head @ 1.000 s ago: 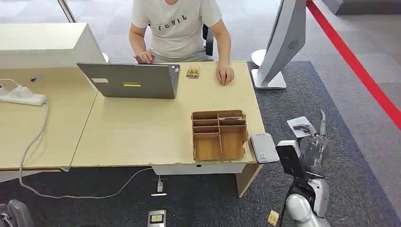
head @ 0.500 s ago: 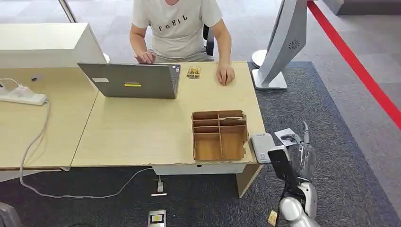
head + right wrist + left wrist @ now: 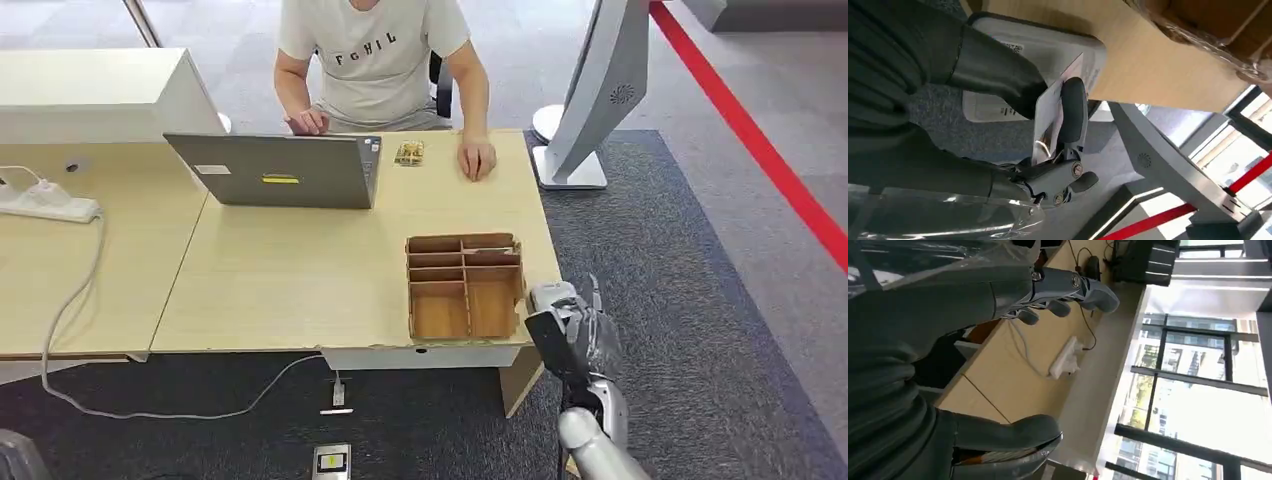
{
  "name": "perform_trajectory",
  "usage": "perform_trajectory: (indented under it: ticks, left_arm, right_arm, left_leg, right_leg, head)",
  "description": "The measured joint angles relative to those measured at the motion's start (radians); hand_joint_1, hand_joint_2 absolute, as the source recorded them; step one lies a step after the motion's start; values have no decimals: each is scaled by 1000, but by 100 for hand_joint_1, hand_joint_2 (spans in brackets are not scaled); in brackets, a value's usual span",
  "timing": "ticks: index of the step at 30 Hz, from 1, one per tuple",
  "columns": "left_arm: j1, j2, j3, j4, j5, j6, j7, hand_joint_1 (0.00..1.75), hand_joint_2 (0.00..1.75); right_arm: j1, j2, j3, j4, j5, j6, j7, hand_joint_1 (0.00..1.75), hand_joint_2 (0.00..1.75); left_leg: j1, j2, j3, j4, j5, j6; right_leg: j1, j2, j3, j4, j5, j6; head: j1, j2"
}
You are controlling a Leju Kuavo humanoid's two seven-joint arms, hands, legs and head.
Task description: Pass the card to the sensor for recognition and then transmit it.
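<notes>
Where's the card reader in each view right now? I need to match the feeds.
Head view: card reader at the desk's right front corner, mostly under the right hand.
Right wrist view: reader beyond the thumb and the held card.
Left wrist view: not in it.
Shared landmark: cardboard organizer.

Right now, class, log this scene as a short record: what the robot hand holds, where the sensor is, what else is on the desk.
held item: card, pinched by the right robot hand
sensor: grey reader at the desk edge, beside the cardboard organizer
card position: next to the reader; contact unclear
left robot hand: holds nothing, fingers apart
also on desk: laptop, power strip
person: seated behind the desk
</notes>
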Motion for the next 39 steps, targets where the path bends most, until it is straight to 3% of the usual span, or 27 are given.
perform_trajectory:
  ticks: [9,20,24,28,33,39]
  left_arm:
    - [7,-16,0,0,-1,0,0,0,175]
    - [7,-16,1,0,39,0,0,0,175]
    - [5,-15,1,0,51,0,0,0,175]
    - [2,-14,2,0,63,0,0,0,175]
    - [-1,-10,2,0,71,0,0,0,175]
    - [-2,-5,2,0,72,0,0,0,175]
  right_arm:
    - [-63,22,10,191,19,0,-3,175,175]
    - [-87,35,2,262,2,-1,-172,175,175]
    - [-79,45,-2,242,-4,-1,-179,175,175]
    - [-29,50,-2,66,16,-2,-168,175,175]
    - [39,58,-2,-165,160,-2,-160,175,175]
    - [92,65,-1,-411,234,-2,-128,175,175]
  left_leg:
    - [0,0,0,0,0,0]
    - [0,0,1,0,0,0]
    - [0,0,1,0,0,0]
    - [0,0,1,0,0,0]
    - [0,0,1,0,0,0]
    - [0,0,1,0,0,0]
  right_leg:
    - [0,0,0,0,0,0]
    - [0,0,1,0,0,0]
    - [0,0,1,0,0,0]
    - [0,0,1,0,0,0]
    - [0,0,0,0,0,0]
    - [0,0,0,0,0,0]
  head:
    - [0,0]
    - [0,0]
    - [0,0]
    - [0,0]
    - [0,0]
    - [0,0]
